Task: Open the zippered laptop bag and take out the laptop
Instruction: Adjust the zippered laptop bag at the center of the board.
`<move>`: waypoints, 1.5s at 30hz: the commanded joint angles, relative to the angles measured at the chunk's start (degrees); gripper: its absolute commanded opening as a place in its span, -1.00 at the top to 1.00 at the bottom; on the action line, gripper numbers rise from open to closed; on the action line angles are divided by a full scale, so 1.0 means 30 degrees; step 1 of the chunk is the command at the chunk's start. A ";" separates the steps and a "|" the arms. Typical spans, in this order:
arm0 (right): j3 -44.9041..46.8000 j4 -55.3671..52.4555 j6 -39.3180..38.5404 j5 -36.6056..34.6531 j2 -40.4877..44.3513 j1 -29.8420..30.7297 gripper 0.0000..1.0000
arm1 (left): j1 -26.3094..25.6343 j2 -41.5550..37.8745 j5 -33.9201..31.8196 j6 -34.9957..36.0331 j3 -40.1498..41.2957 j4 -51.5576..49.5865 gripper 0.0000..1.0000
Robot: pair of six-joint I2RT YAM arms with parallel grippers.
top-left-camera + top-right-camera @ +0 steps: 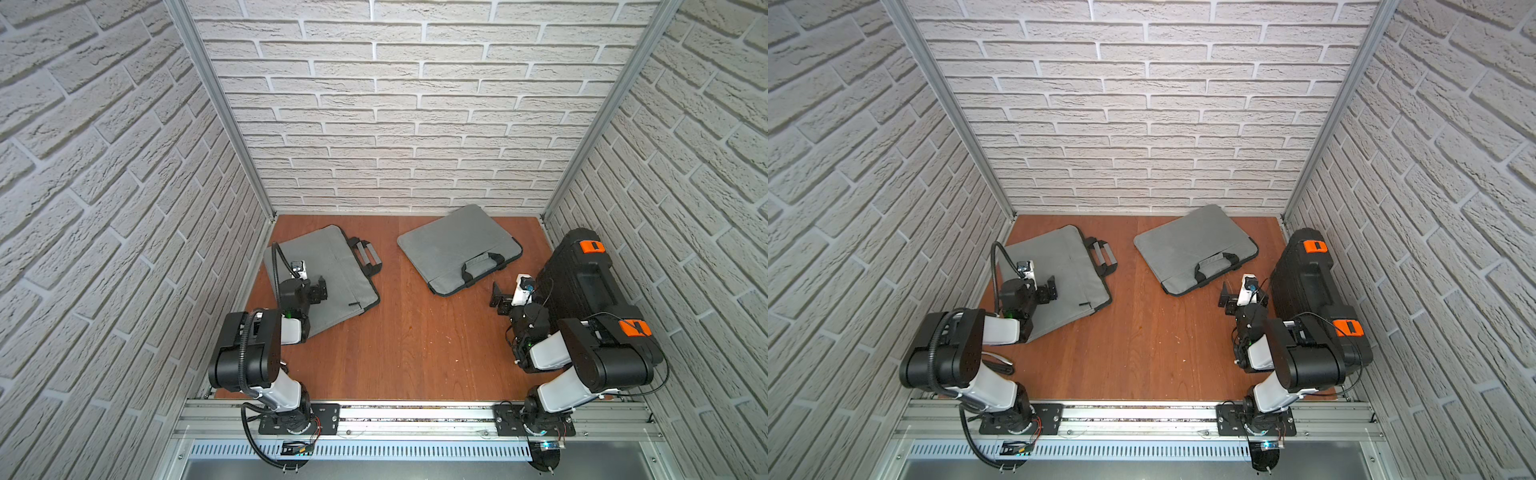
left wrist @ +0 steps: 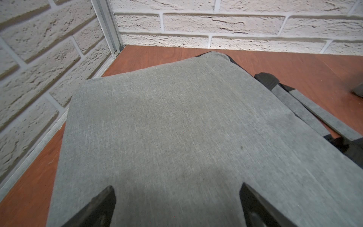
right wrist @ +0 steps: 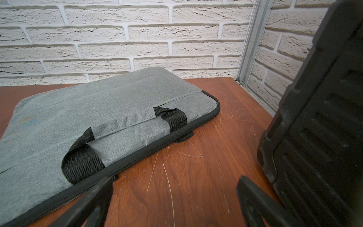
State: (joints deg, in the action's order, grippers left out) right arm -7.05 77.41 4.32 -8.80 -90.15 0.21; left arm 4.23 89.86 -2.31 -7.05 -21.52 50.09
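Nothing done yet: both grey bags look zipped shut and no laptop is visible. Left bag (image 1: pixel 340 266) lies at 10 o'clock on the table (image 1: pixel 415 345), right bag (image 1: pixel 453 245) at 1 o'clock, black hard case (image 1: pixel 582 282) at 3. Left gripper (image 1: pixel 320 287) hovers over the left bag, jaws wide, empty. Right gripper (image 1: pixel 500 296) is also open and empty, between the right bag and the case, facing its zipper edge (image 3: pixel 137 155). Unzip and pull-out both remain; which bag is the target is unclear
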 commanded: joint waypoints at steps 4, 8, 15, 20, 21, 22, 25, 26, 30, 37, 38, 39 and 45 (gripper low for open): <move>0.0131 0.1084 0.0216 -0.0144 -0.0091 -0.0040 -0.99 | 0.0115 0.0015 -0.0122 0.0245 -0.0271 0.0766 -0.96; 0.0127 0.1070 0.0228 -0.0144 -0.0080 -0.0040 -0.99 | 0.0114 0.0016 -0.0074 0.0264 -0.0271 0.0764 -0.97; 0.0508 0.0921 0.0113 0.0164 0.0990 -0.0040 -0.99 | 0.0486 -0.0468 0.0006 -0.0331 -0.0196 0.0568 -0.97; 0.0719 -0.1255 0.0222 -0.0808 0.3488 -0.0044 -0.99 | 0.0630 -0.2471 -0.0340 -0.0541 -0.0237 -0.1193 -0.96; 0.0562 -0.2048 0.0214 -0.0819 0.3922 -0.0040 -0.99 | 0.0642 -0.2913 -0.0372 -0.0542 -0.0361 -0.1678 -0.97; 0.0334 -0.3082 0.0223 -0.0781 0.4519 -0.0039 -0.99 | 0.0641 -0.3418 -0.0406 -0.0507 -0.0465 -0.2270 -0.96; -0.0562 -0.6371 0.0292 -0.0730 0.6102 -0.0040 -0.99 | 0.0612 -0.5039 -0.0815 -0.0903 -0.0783 -0.3925 -0.96; -0.0836 -0.7394 0.0344 -0.0628 0.6653 -0.0040 -0.99 | 0.0615 -0.5604 -0.0853 -0.1232 -0.0868 -0.4376 -0.96; -0.1974 -1.1292 0.0789 -0.0394 0.8571 -0.0012 -0.99 | 0.0612 -0.7218 -0.1002 -0.2752 -0.1866 -0.6941 -0.96; -0.6699 -1.9683 0.1682 0.1259 0.8970 0.0748 -0.99 | 0.0640 -0.8325 -0.0887 -0.6090 -0.4669 -1.3156 -0.96; -0.7138 -2.0255 0.1806 0.1234 0.8845 0.1061 -0.99 | 0.0640 -0.8280 -0.0831 -0.6586 -0.5021 -1.3932 -0.97; -0.7494 -2.0764 0.1910 0.1212 0.8692 0.1342 -1.00 | 0.0637 -0.8261 -0.0799 -0.6972 -0.5258 -1.4636 -0.97; -1.0809 -2.4935 0.2538 0.0926 0.6643 0.3899 -0.99 | 0.0880 -0.7834 -0.1536 -0.9002 -0.6459 -1.7602 -0.96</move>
State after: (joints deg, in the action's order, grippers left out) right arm -35.68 11.51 9.93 -6.52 -68.07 9.10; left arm 6.04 65.82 -5.15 -29.32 -38.85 4.56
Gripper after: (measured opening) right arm 0.997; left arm 0.983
